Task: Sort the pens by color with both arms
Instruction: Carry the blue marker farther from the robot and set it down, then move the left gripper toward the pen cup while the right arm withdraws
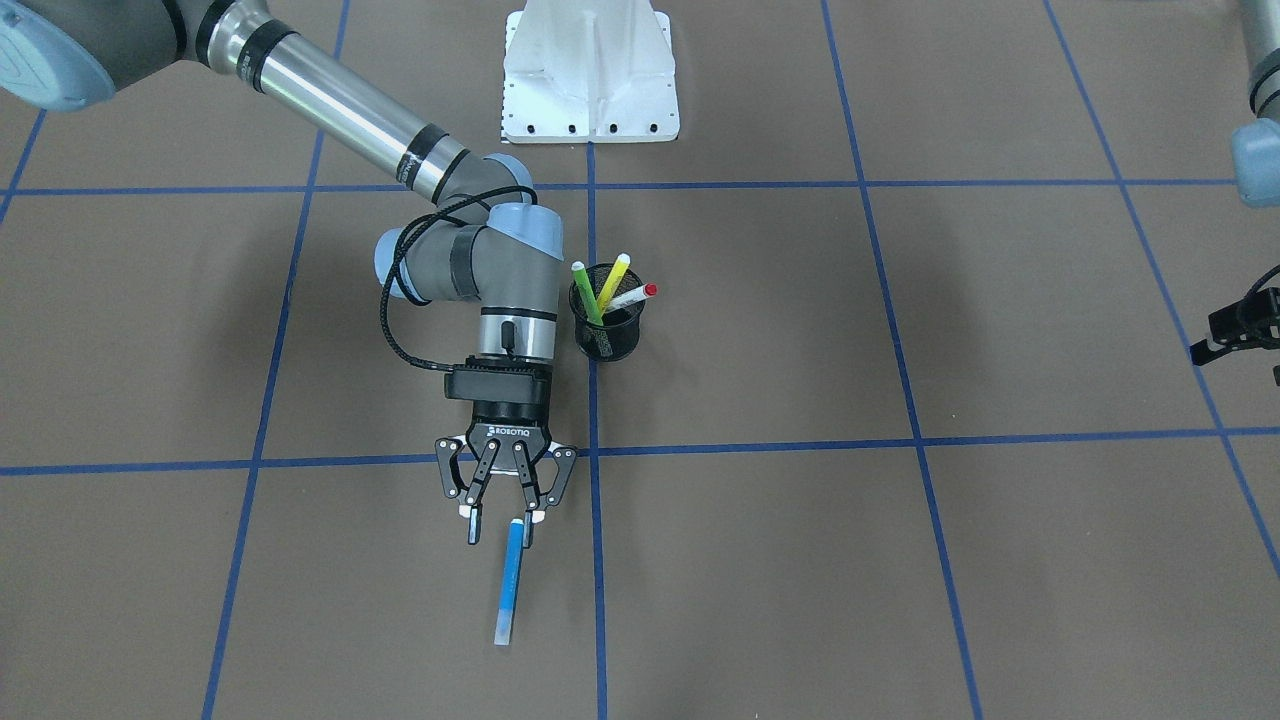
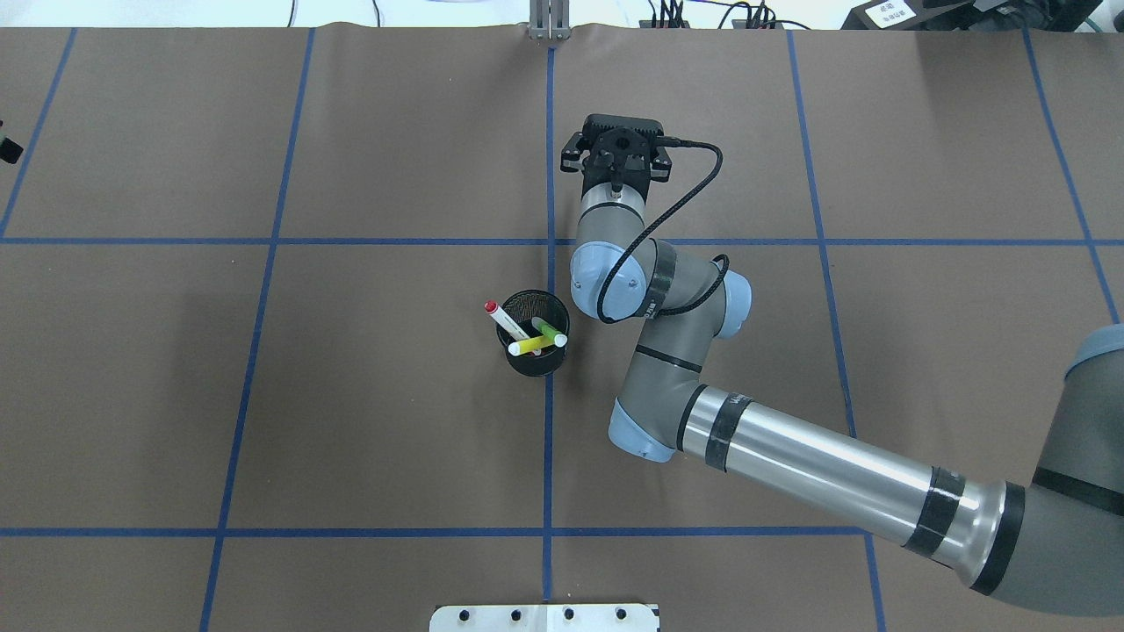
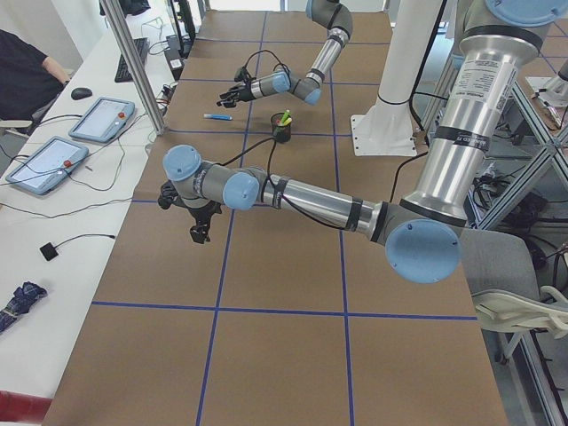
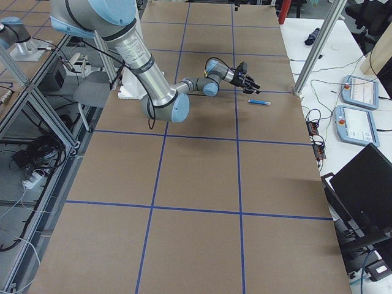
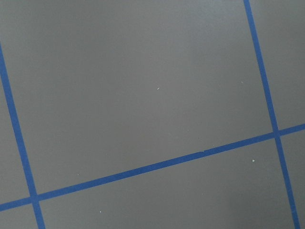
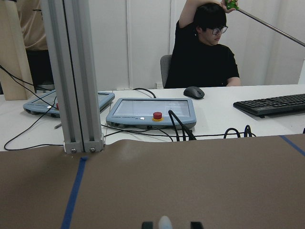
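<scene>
Front view: right gripper (image 1: 501, 535) hanging over table (image 1: 900, 560), fingers (image 1: 475, 527) standing wide apart, gripping nothing; blue pen (image 1: 510, 580) lying at 6 o'clock. In cup (image 1: 605, 340) at 1 o'clock: green pen (image 1: 586, 292), yellow pen (image 1: 613, 284), white pen (image 1: 630, 297) leaning. At edge, left gripper (image 1: 1232, 335) peeking in, grip: cannot tell. Overhead view: cup sitting at right gripper's 7 o'clock.

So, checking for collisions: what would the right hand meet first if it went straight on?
Likely the blue pen, lying just ahead of the open right hand; the hand rides some way above the table.
</scene>
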